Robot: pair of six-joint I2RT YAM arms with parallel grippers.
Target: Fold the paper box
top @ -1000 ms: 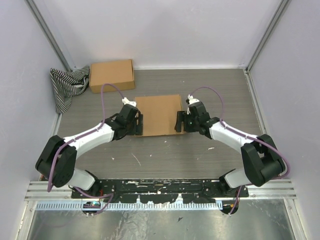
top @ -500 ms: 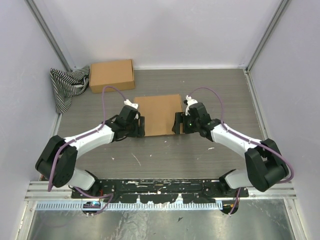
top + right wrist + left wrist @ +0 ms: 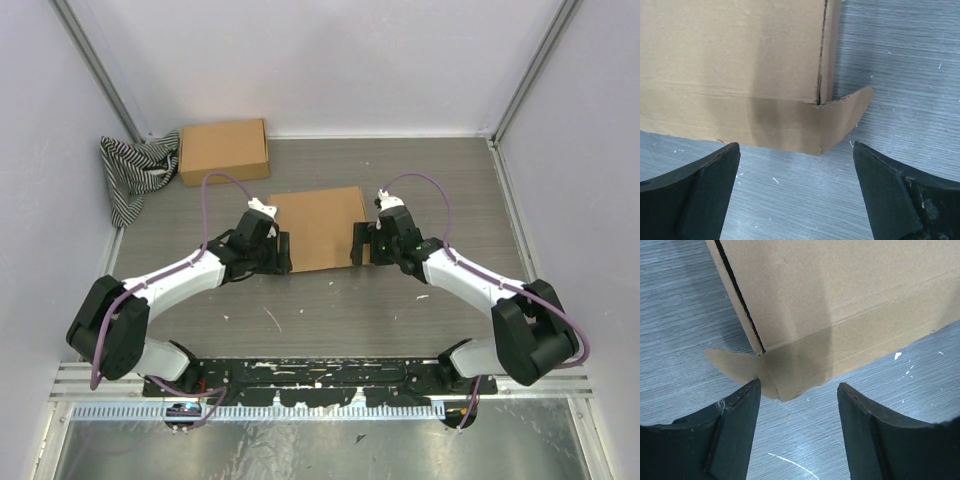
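- Left gripper (image 3: 799,390) jaws are spread, empty, framing the box's (image 3: 318,228) near left corner, where a tab (image 3: 732,365) pokes out.
- Right gripper (image 3: 796,147) jaws gape likewise at the near right corner; I'd guess both line up for those tabs.
- Box lies flat on the table (image 3: 330,320), between them.
- Both arms reach inward, elbows out.

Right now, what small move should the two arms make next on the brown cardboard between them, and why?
Probably ease both forward and close on the front strip to fold it up. The left gripper and right gripper sit open at the near corners of the paper box, where corner tabs stick out unfolded.
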